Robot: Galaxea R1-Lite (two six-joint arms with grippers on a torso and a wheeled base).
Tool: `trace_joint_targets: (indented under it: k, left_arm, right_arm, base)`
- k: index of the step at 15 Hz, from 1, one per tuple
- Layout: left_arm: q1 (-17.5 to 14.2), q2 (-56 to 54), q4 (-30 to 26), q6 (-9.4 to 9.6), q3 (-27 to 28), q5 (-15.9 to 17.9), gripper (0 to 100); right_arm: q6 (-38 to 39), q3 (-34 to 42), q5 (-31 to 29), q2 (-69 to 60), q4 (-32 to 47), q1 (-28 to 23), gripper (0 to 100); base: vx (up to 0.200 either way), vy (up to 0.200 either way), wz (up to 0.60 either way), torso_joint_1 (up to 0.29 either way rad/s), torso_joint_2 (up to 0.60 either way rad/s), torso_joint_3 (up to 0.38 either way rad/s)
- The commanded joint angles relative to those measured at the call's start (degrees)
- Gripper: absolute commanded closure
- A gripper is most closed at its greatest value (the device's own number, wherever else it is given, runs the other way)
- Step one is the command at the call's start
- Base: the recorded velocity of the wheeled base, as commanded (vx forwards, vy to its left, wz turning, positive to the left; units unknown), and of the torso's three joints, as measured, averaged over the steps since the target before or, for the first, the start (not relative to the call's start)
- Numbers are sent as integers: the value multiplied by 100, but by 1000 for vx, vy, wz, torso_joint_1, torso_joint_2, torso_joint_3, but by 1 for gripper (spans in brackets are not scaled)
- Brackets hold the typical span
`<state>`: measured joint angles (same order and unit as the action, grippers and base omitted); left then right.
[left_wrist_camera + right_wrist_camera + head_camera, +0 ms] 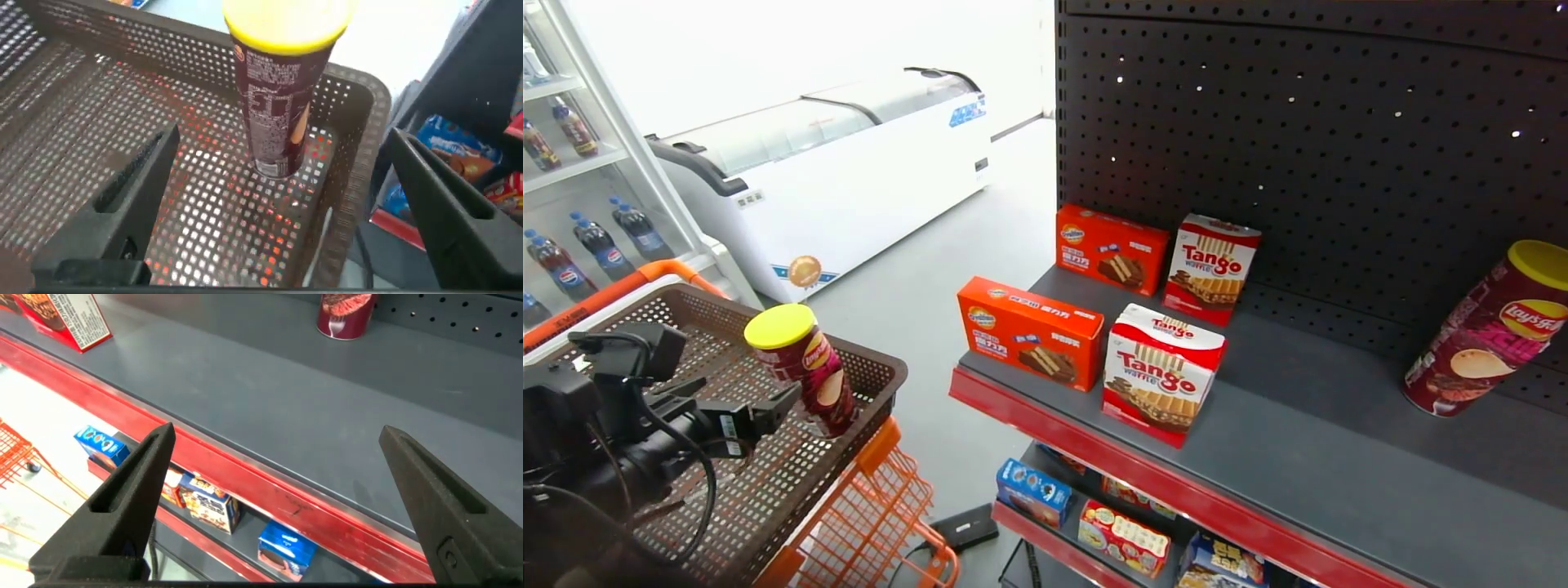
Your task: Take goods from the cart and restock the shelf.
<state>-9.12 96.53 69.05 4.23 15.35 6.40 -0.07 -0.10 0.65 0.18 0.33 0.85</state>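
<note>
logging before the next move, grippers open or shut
left gripper: open, dark red yellow-lidded chip can ahead, not gripped
right gripper: open, empty

We lose the yellow lid (288, 20) of the chip can (276, 106) past the left wrist view's edge, a second can (346, 314) and a wafer box (69, 318) past the right wrist view's, and lower-shelf packets (1123, 539) partly under the red shelf lip (1258, 523).
</note>
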Motion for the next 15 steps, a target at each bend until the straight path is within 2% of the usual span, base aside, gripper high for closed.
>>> trace_joint_targets:
  k: [1, 2, 3, 4, 9, 12, 15]
  left_arm:
    - [-275, 1140, 496, 139, 91, 494, 0]
    - [-275, 1184, 540, 139, 126, 538, 0]
    - [-266, 1378, 733, 148, 346, 757, 0]
    - [-266, 1641, 891, 148, 619, 775, 0]
    - [-248, 2222, 918, 131, 1339, 784, 0]
    - [-152, 2626, 909, 131, 2104, 793, 0]
    - [-55, 2951, 909, 148, 2420, 793, 0]
  right_arm:
    - [-1, 1, 6, 8, 2, 3, 0]
    - [-1, 1, 6, -1, 2, 3, 0]
    - [-1, 1, 6, -1, 2, 3, 0]
    - [7, 1, -3, -1, 2, 3, 0]
    - [-1, 1, -3, -1, 2, 3, 0]
    - [-1, 1, 6, -1, 2, 3, 0]
    - [-1, 1, -3, -1, 2, 3, 0]
  base:
    - [0, 0, 0, 0, 0, 0]
    - [0, 0, 0, 0, 0, 0]
    - [0, 0, 0, 0, 0, 0]
    - [0, 0, 0, 0, 0, 0]
    - [0, 0, 0, 0, 0, 0]
    - [0, 0, 0, 0, 0, 0]
    - [0, 0, 0, 0, 0, 0]
